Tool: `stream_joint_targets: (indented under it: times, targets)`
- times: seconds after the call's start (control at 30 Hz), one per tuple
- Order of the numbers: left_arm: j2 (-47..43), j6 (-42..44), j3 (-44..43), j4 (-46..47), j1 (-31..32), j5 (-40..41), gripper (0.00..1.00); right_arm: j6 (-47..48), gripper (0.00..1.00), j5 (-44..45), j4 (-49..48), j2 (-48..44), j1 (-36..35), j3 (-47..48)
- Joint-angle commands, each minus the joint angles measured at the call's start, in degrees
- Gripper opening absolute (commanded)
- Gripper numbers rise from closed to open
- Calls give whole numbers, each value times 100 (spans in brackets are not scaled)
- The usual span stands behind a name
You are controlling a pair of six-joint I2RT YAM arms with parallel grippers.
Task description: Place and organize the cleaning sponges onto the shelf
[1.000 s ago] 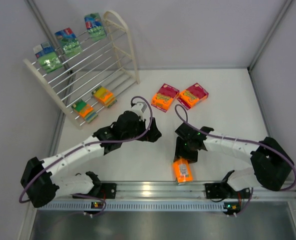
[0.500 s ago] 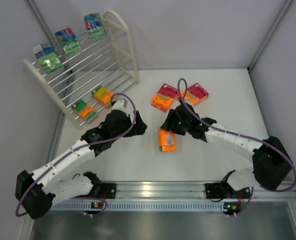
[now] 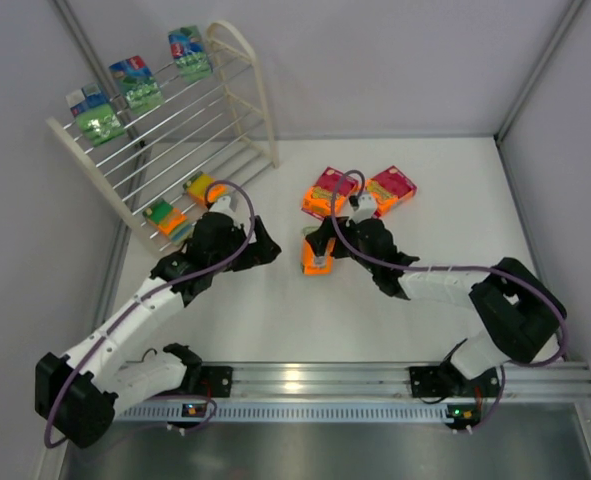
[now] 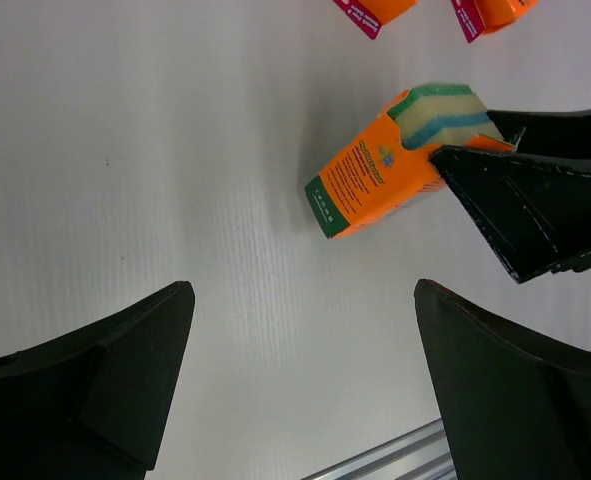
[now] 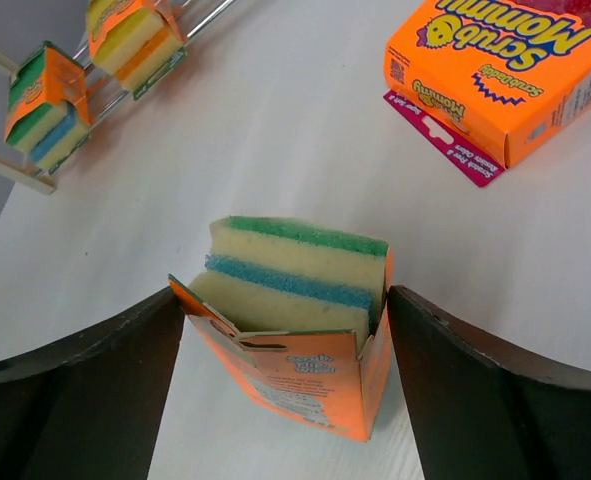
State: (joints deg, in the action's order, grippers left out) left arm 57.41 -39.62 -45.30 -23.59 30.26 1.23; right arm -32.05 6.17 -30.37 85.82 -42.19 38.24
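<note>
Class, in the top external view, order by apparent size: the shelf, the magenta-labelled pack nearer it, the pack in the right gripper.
1. Shelf.
2. Magenta-labelled pack, lying flat.
3. Held pack in the right gripper, seen partly end-on, so ranks two and three are unsure.

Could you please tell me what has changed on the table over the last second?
The right fingers carried the orange sponge pack from beside the front rail out to mid-table. The left fingers, open, drew back toward the shelf. The five packs on the shelf and the two boxes on the table stayed put.
</note>
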Motion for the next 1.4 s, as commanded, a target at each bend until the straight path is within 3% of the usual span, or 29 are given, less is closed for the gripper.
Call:
stream_joint_targets:
  times: [0.0, 0.1, 0.3, 0.53, 0.57, 0.7, 0.9, 1.07, 1.3, 1.37]
  targets:
    - [-36, 270, 3, 57, -20, -422, 98, 270, 85, -143, -954, -3, 27, -18]
    - [-168, 498, 38, 57, -20, -396, 98, 252, 94, -152, -814, -380, 27, -115]
    - [-72, 551, 12, 127, -20, -343, 98, 130, 99, -143, 250, -1416, 18, 52]
    - [752, 621, -426, 224, -20, -536, 98, -547, 100, 866, 2876, -2324, 53, 552]
    - [867, 622, -627, 224, -20, -589, 98, -704, 99, 955, 3601, -2368, 62, 692]
    - [1675, 744, -1164, 206, -20, -747, 98, -908, 99, 1017, 4767, -2473, 194, 843]
    - [3169, 543, -2156, -84, -11, -187, 98, -1224, 99, 1026, 4918, -3035, 352, 229]
    - [3689, 569, -2580, -277, 24, 403, 98, -1234, 99, 956, 4909, -3396, 537, -132]
    - [4348, 560, -3134, -269, -20, 562, 98, -891, 99, 184, 4751, -2941, 651, -80]
    - [4471, 604, -3353, -260, -212, 118, 98, -873, 99, -71, 4593, -2582, 651, 34]
